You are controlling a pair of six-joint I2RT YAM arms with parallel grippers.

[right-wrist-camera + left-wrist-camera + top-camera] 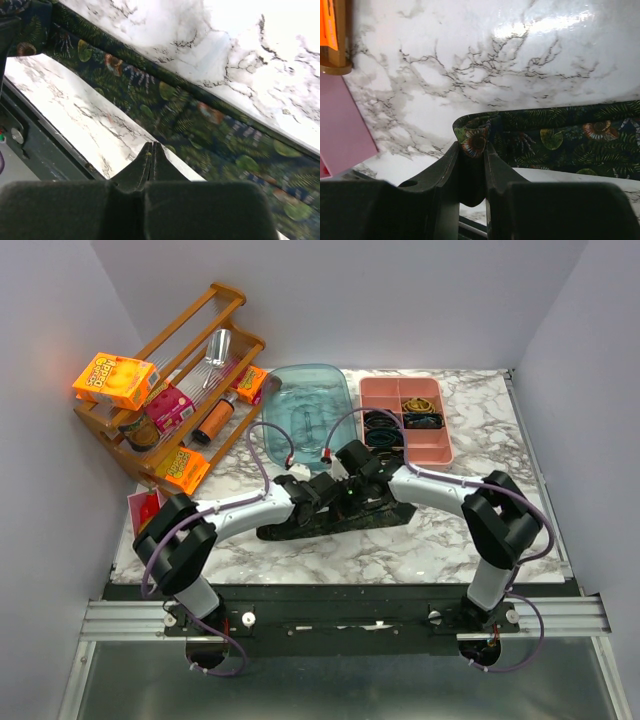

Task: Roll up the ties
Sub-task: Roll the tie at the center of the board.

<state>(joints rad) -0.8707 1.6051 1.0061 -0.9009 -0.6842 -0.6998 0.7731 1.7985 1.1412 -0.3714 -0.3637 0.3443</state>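
White marble-veined tabletop [470, 556] fills the workspace between pale walls. At its near middle the left gripper [471, 157] pinches the turned-up end of a tie [560, 140], its two dark fingers [445, 172] close together with a curl of fabric between them. The cloth is dark, printed with green ferns and orange-brown shells, and from the pinched end it runs flat across the marble toward the right arm. The right gripper [151, 150] has its tips pressed together with nothing visible between them, poised at the near edge of the same strip. Behind both wrists sit a clear blue tray [310, 415] and, just beside it, a pink tray [400, 390] with compartments. A wooden rack [220, 300] stands at the far left, an orange box [115, 380] on it.
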